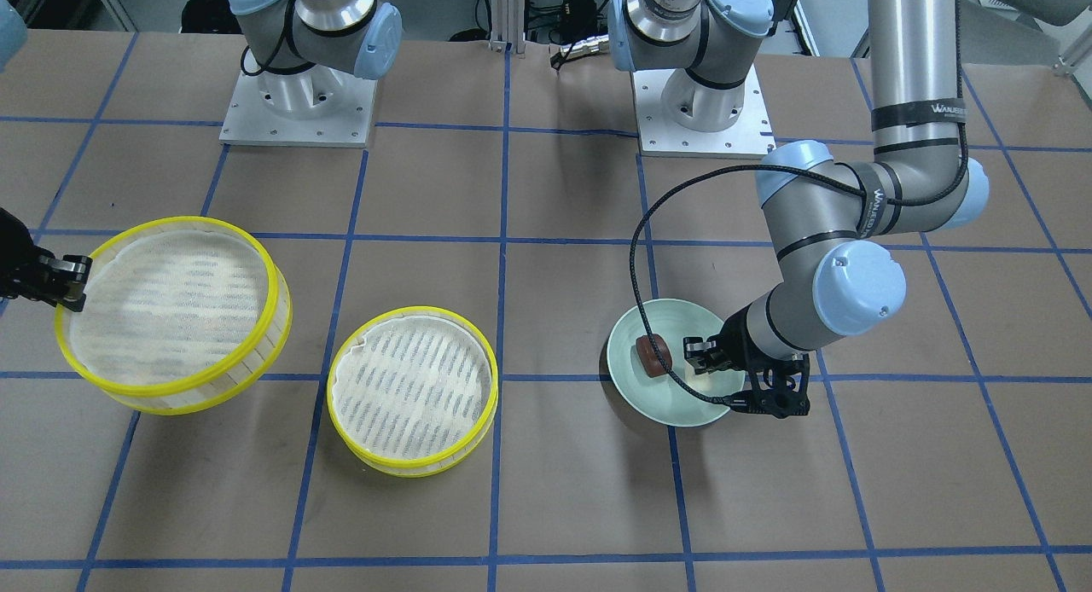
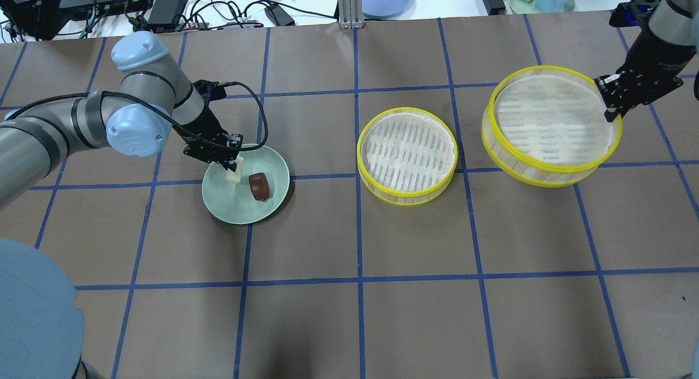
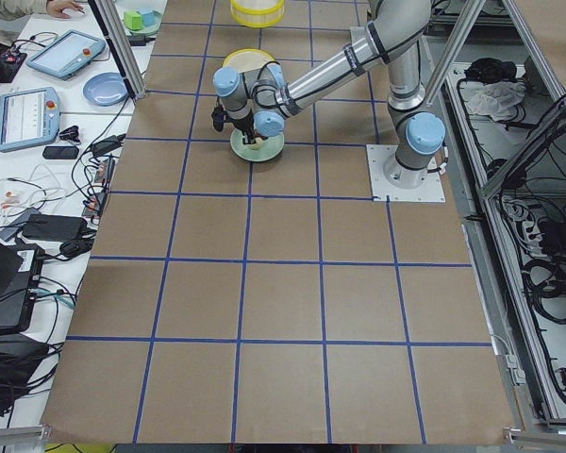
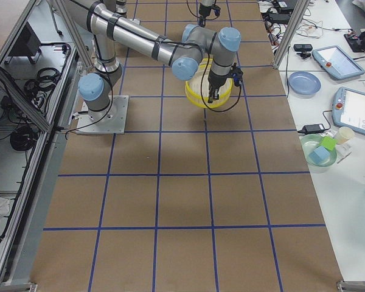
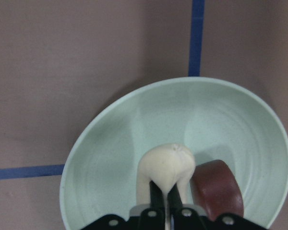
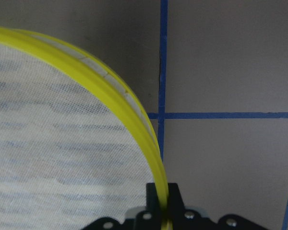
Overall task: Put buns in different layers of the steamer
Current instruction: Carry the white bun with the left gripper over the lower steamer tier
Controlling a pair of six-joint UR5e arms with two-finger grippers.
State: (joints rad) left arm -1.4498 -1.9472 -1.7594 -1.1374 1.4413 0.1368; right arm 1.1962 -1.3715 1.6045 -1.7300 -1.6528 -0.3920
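Cream bun (image 5: 165, 165), soft, light and easily dented by my guess, is at ten o'clock on the green plate (image 5: 221, 124) seen from overhead, nipped across its sides by the left gripper (image 5: 164, 191), while the right gripper (image 6: 162, 201) clamps one steamer layer (image 6: 129, 103) by its rim.

White lettering, roughly "WANJE…", on black strap (image 1: 917, 113) round left arm (image 1: 906, 46); ending unclear.

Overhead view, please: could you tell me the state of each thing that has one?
left gripper: shut on cream bun.
cream bun: gripped, over the plate.
brown bun: loose on plate.
right gripper: shut on held tray at its rim.
held tray: tilted, empty.
other tray: flat on table, empty.
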